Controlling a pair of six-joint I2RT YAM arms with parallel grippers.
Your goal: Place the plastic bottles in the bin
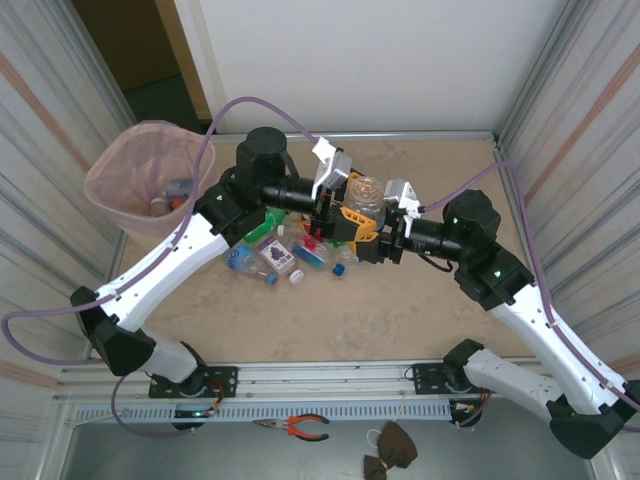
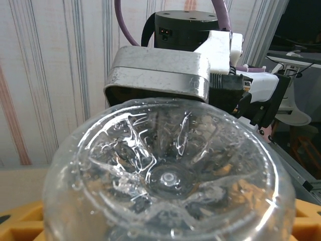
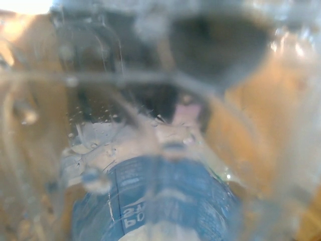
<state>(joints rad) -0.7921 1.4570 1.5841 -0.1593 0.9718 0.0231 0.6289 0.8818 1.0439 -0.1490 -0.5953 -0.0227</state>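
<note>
Clear bottle [image 1: 365, 190] sits raised off the bench [image 1: 330, 320], between left tool [image 1: 350, 218] and right tool [image 1: 392, 235], well apart from the bin [image 1: 110, 185]. Left tool's yellow fingers [image 2: 20, 221] flank its base. At least one tool is clamped. Assessment: the bottle is light, thin-walled, crushable and slick, so grip mid-body. Remaining bottles [image 1: 270, 255] lie on the bench.

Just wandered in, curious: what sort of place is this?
Probably a robot test booth: white-and-black arms bolted to a beige table, ribbed grey side walls, orange-handled pliers on the front ledge.
</note>
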